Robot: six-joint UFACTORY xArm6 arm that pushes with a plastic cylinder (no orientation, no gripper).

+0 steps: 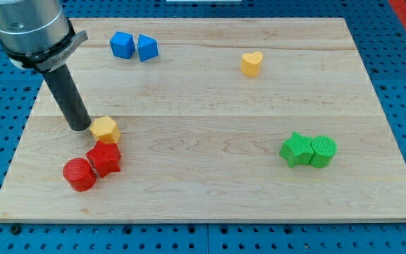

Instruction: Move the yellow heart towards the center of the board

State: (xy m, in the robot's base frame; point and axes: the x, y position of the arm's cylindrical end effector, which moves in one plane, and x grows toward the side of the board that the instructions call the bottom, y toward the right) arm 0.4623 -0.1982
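The yellow heart [251, 63] sits on the wooden board [203, 106] at the view's upper right of centre. My tip [80, 128] rests on the board at the view's left, far from the heart. It stands just left of a yellow hexagon block [105, 130], close to touching it. A red star block [105, 158] and a red cylinder [80, 174] lie just below the tip.
Two blue blocks [122, 44] [147, 48] sit side by side at the view's top left. A green star [296, 149] and a green cylinder [323, 151] touch each other at the view's right. A blue pegboard [400, 233] surrounds the board.
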